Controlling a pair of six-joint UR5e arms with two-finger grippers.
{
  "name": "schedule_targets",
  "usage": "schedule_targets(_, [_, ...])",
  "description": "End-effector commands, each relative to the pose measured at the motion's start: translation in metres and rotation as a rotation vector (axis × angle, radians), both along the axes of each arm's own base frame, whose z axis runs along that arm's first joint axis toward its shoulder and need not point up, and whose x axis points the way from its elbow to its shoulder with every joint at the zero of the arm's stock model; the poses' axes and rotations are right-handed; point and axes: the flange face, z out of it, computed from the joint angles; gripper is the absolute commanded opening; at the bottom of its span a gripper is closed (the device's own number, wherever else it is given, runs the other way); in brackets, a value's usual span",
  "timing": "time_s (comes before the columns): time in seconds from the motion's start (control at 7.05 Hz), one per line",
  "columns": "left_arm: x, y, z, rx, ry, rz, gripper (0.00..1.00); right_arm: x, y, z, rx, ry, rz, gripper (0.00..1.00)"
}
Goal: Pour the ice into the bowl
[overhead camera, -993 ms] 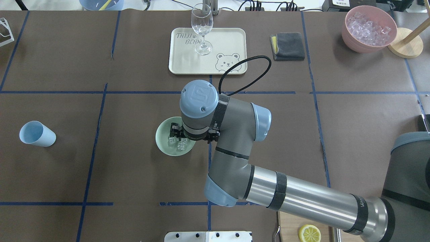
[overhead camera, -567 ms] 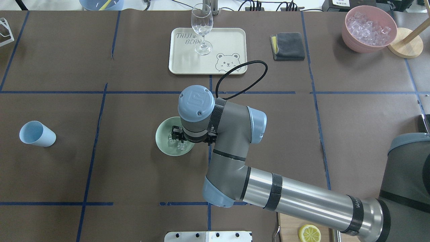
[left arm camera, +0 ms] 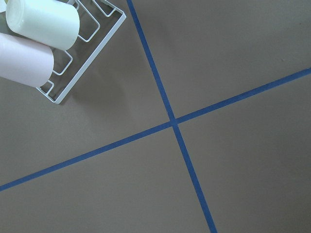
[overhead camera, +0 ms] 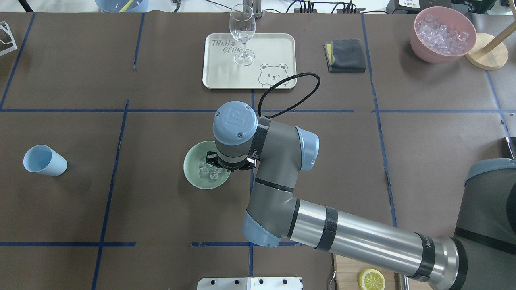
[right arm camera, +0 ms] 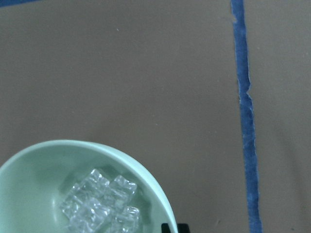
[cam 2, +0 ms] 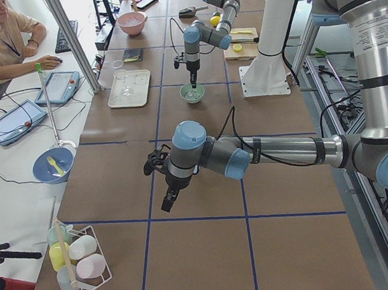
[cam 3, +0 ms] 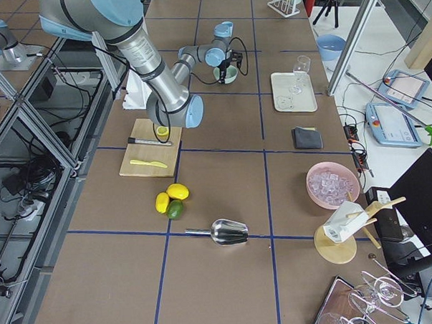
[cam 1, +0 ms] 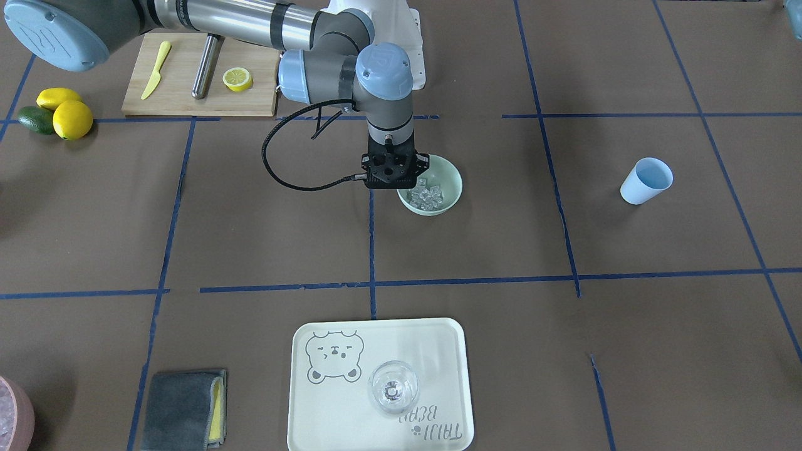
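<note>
The pale mint-green bowl stands on the brown mat near the table's middle, with a small heap of clear ice inside. It also shows in the front view and the right wrist view, with the ice at its bottom. My right gripper points straight down at the bowl's rim on my right side and looks shut on that rim. An empty light blue cup stands far to the left. My left gripper shows only in the left side view, so I cannot tell its state.
A cream tray with a clear wine glass lies at the back. A grey cloth and a pink container of ice are at the back right. A cutting board with a lemon half lies near my base. A wire cup rack is off to the side of my left wrist.
My right wrist has come down and a little toward my base over the bowl's rim. The bowl has shifted slightly left. The cup has not moved.
</note>
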Motion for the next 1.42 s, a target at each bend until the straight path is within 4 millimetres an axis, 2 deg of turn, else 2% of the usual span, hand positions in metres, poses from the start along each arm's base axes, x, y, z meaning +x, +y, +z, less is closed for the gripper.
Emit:
schedule_targets(0.0, [0.0,0.001,-0.001,0.001,0.0,0.0,1.0,0.045,-0.011,-0.014,0.004,-0.105,0.056,0.0])
schedule_targets(0.28, [-0.001,0.0,-0.001,0.011,0.0,-0.002,1.0,0.16,-0.021,0.056,-0.023,-0.13,0.083,0.0])
schedule_targets(0.43, [-0.001,0.0,-0.001,0.011,0.001,-0.003,1.0,0.221,-0.021,0.112,-0.017,-0.097,0.067,0.0])
schedule_targets(0.57, [-0.001,0.0,-0.003,0.014,0.001,-0.003,1.0,0.272,-0.025,0.179,0.037,-0.037,0.044,0.0])
schedule_targets(0.85, [-0.002,0.0,-0.005,0.019,0.002,-0.005,1.0,0.4,-0.045,0.318,0.071,-0.081,-0.027,0.0])
schedule_targets(1.13, [-0.001,0.0,-0.008,0.022,0.003,-0.004,1.0,0.492,-0.043,0.421,0.042,-0.107,-0.045,0.0])
schedule_targets(1.28, [-0.001,0.0,-0.008,0.023,0.003,-0.004,1.0,0.499,-0.039,0.43,0.015,-0.122,-0.049,0.0])
